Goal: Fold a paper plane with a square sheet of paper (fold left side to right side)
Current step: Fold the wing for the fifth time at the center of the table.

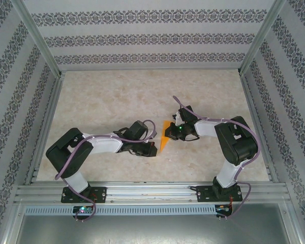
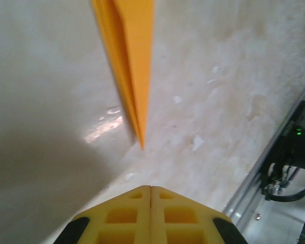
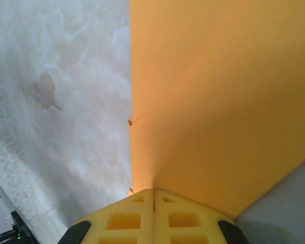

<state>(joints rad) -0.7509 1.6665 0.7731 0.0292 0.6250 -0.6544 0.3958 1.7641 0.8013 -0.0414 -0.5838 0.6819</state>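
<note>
The orange paper plane (image 1: 164,139) is a slim, pointed, creased wedge in the middle of the table, between my two arms. In the left wrist view the paper plane (image 2: 134,61) shows layered folds and narrows to a tip just ahead of my left gripper (image 2: 151,187), which is shut on nothing a short way from that tip. My left gripper (image 1: 153,149) sits low beside the wedge's near point. My right gripper (image 1: 172,131) is at the wide far end. In the right wrist view the paper plane (image 3: 218,101) runs straight into my right gripper (image 3: 153,190), which is shut on it.
The marbled beige table (image 1: 117,96) is enclosed by patterned walls and an aluminium frame. A metal rail (image 1: 152,190) carrying both arm bases runs along the near edge and also appears at right as the rail (image 2: 274,168) in the left wrist view.
</note>
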